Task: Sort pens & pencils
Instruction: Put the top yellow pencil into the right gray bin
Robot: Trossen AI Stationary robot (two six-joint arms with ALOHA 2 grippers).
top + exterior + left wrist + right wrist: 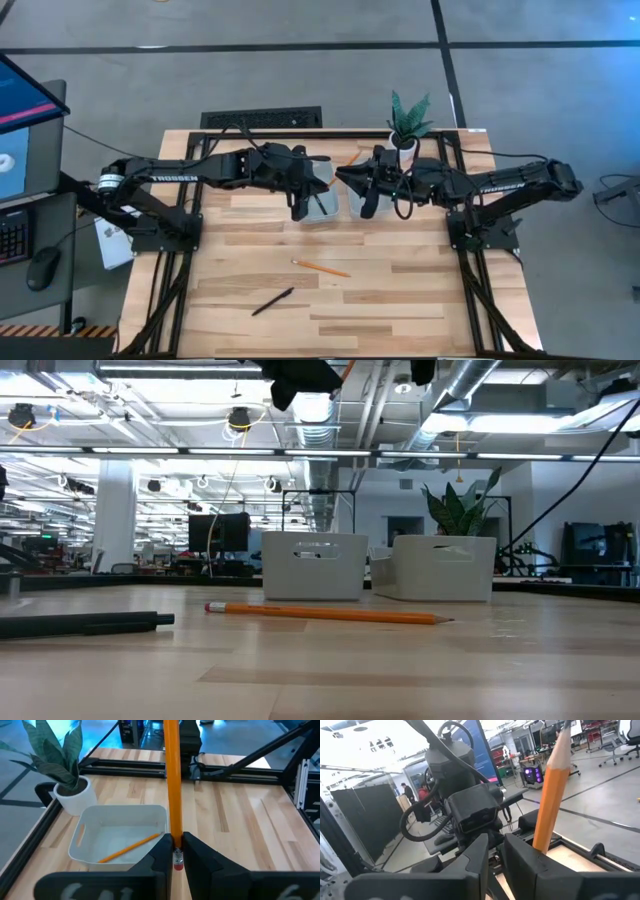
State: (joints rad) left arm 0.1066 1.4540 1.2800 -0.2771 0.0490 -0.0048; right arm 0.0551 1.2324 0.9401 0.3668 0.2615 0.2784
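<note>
My left gripper (176, 851) is shut on an orange pencil (173, 780), high above the two white trays (313, 567) (443, 568). It also shows in the high view (303, 200). The tray by the plant (90, 852) holds one pencil (127, 847). My right gripper (495, 851) faces the left arm, its fingers a narrow gap apart with nothing between them. The held pencil's pale tip end (551, 790) passes just beyond one of its fingers. Another pencil (320, 268) and a black pen (272, 301) lie flat on the table. My left gripper pinches the pencil between its two fingers just above the metal band of the eraser end (176, 844). The fingers lie across the pencil. The eraser (176, 865) sticks out on one side and the long shaft on the other. The pencil is lifted clear above the tray. My right gripper: the pencil passes behind one finger (522, 857), and I cannot tell whether they touch.
A potted plant (405, 125) stands at the far edge beside the right tray. Black frame rails (180, 290) run along the table's left and right sides. Bare wood lies around the loose pencil and pen at the near middle.
</note>
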